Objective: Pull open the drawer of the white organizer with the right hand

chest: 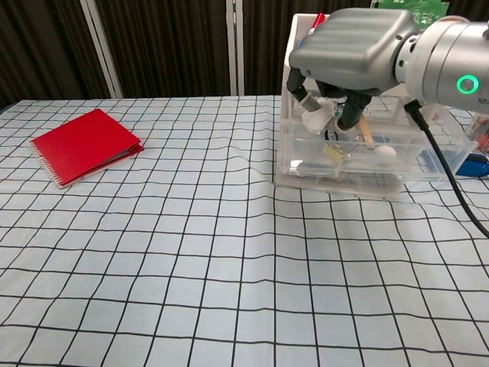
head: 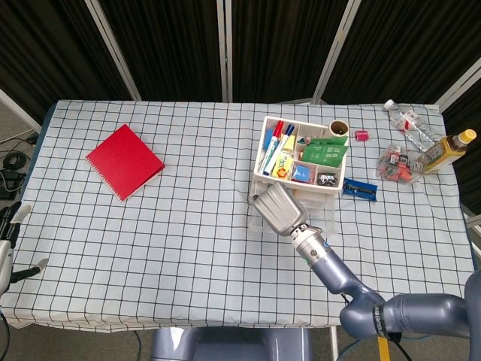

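A checked counter (head: 180, 210) carries a white organizer (head: 299, 159) at right-centre — its clear drawer (chest: 344, 164) juts forward. The right hand (chest: 345, 57) hovers above the drawer, fingers curled down, seemingly holding something — a red notebook (head: 124, 161) lies far left.

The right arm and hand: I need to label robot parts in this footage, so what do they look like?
The right hand has a boxy grey shell with dark fingers tipped in white. Its wrist is a silver cylinder with a glowing green ring light, and a black cable runs along it. The arm is blue-grey, with a black band and a yellow strip near the elbow.
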### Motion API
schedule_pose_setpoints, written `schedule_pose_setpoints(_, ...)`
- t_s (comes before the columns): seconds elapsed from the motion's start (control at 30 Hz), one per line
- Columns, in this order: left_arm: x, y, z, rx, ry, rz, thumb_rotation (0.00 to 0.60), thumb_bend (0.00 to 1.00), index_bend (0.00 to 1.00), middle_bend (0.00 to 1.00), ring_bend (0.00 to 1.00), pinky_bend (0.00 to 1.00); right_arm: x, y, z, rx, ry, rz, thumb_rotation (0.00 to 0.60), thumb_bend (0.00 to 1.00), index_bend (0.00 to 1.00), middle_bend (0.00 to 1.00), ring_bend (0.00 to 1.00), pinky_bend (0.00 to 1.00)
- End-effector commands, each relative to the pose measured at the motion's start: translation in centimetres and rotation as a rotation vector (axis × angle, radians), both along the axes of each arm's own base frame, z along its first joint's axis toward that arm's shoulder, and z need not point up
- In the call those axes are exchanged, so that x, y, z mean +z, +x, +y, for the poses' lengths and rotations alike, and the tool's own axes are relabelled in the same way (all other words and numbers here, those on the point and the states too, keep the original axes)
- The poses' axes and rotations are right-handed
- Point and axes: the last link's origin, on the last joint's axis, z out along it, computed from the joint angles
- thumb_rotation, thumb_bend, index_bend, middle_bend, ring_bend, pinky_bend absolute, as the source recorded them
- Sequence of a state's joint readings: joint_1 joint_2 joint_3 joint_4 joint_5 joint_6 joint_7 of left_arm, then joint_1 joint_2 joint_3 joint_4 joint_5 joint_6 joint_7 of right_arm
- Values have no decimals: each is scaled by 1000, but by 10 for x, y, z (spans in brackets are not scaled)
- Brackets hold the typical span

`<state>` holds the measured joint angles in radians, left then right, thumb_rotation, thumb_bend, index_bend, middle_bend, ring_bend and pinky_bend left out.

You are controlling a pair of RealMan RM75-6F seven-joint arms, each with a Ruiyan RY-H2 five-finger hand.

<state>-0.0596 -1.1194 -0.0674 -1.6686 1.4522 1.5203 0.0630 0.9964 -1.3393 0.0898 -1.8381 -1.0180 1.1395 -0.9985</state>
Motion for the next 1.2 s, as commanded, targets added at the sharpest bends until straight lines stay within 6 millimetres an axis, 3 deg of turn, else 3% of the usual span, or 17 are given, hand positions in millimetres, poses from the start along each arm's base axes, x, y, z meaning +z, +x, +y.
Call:
schedule_pose_setpoints(0.03,0,0,0,0,0,-1,600,3,0,0,0,0,11,6,5,16,-20,-12,600,244,639,1000,1000,861)
schedule_pose_setpoints(0.3,0,1,-2,-5,-2,-3,600,4,0,0,0,0,45,10,15,28,-71,-76,600,243,632,1000,1000,861)
schedule_pose_setpoints(0.5,1,2,-3,-12,1,-2,600,3,0,0,0,0,87,-9,20,6,-149,-168,600,244,620,1000,1000,861)
schedule_pose_setpoints(0.63,1,3,-4,-15,3,-1,600,4,0,0,0,0,115,-37,18,-24,-241,-214,600,243,616,1000,1000,860)
schedule_pose_setpoints(0.83,1,5,-5,-21,6,0,600,4,0,0,0,0,149,-95,17,-125,-375,-315,600,244,608,1000,1000,860)
schedule_pose_setpoints(1.07,-1,6,-6,-25,1,6,600,3,0,0,0,0,158,-164,23,-298,-409,-353,600,239,602,1000,1000,859)
schedule_pose_setpoints(1.2,-1,6,-6,-22,0,6,600,4,0,0,0,0,153,-182,26,-337,-390,-377,600,228,599,1000,1000,858)
